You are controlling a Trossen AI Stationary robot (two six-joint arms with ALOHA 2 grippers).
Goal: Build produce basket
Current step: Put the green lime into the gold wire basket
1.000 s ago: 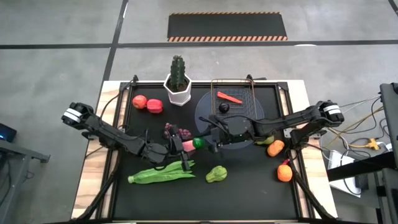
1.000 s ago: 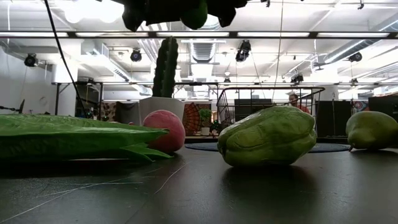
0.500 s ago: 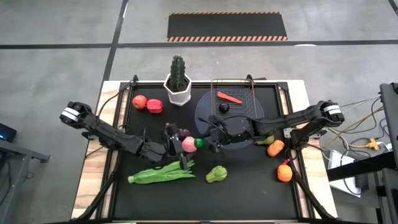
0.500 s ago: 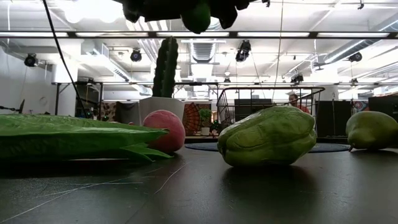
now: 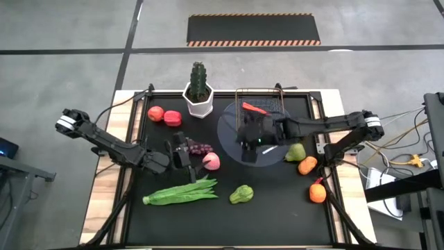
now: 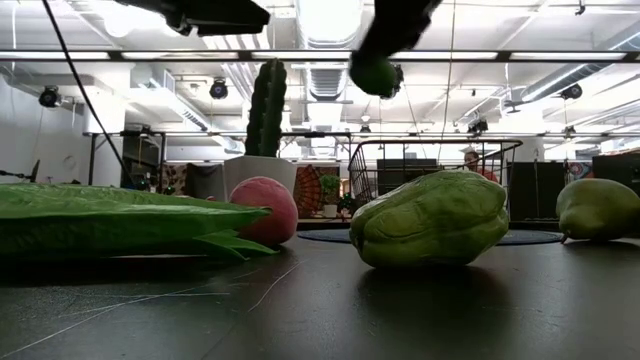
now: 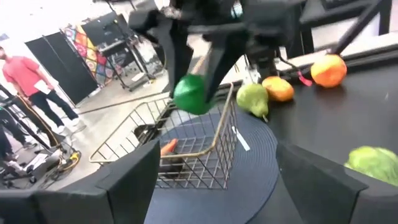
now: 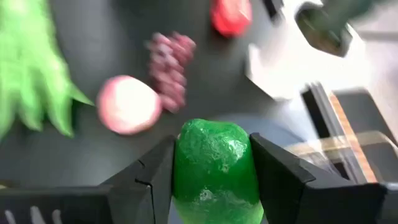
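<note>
Right gripper [image 8: 211, 177] clamps the lime [image 8: 213, 163] between both fingers, raised over the round grey plate [image 5: 229, 128] just beside the basket [image 5: 262, 111]; lime's long axis runs along the fingers; basket stands upright at the table's far side, a carrot [image 5: 254, 107] inside; left gripper [image 5: 182, 154] gapes wide and empty beside the grapes [image 5: 200, 148] and peach [image 5: 211, 162].
</note>
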